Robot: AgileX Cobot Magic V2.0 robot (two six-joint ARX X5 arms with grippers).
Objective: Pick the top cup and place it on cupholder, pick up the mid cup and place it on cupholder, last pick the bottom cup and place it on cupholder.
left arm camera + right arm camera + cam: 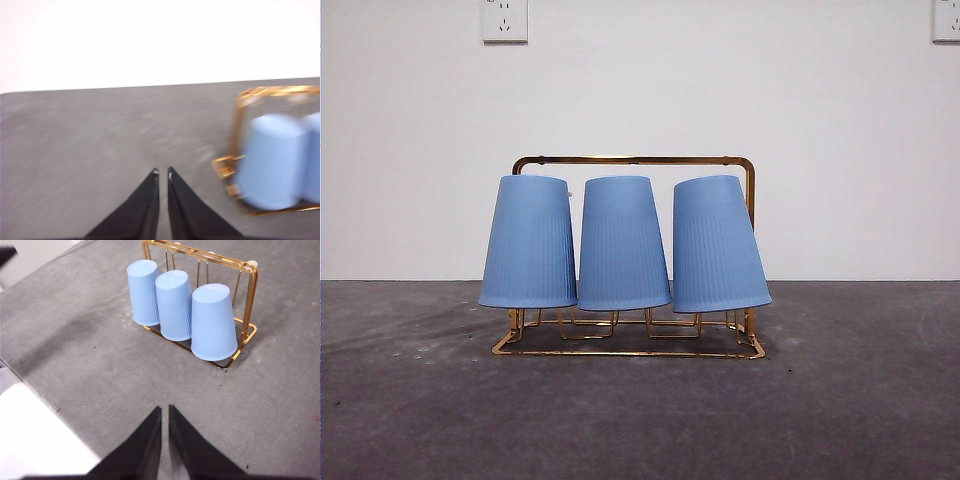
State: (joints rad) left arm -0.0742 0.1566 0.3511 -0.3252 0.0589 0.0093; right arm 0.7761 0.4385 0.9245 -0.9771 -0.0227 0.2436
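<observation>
All three blue cups sit upside down on the cupholder (635, 160), centre of the front frame, on the grey table (420, 400). Left cup (528, 242) stands roughly upright. Middle cup (622, 243) is just beside it, rims touching or nearly so low down. Right cup (716, 244) tilts, its top leaning toward the middle cup and its rim kicked out toward the right post of the frame. Gold arch runs behind the cup tops; the wire base shows under the rims.

No arm appears in the front view. White wall (820, 120) behind, one socket (504, 20) top left, a second at the top right corner.

Left gripper (162, 172): jaws together, only a thin slit between the tips, nothing held. It hangs over bare table, with the cupholder (240, 125) at the right edge of the left wrist frame (blurred, so one cup (272, 160) is clear and a second is cut by the edge).

Right gripper (165, 410): jaws together as well, empty, bottom centre of the right wrist frame over bare table. The cupholder (250, 295) sits in the upper middle of that frame, well apart from the tips, with all three cups in a row on it; the nearest cup (213, 322) is the tilted one.
</observation>
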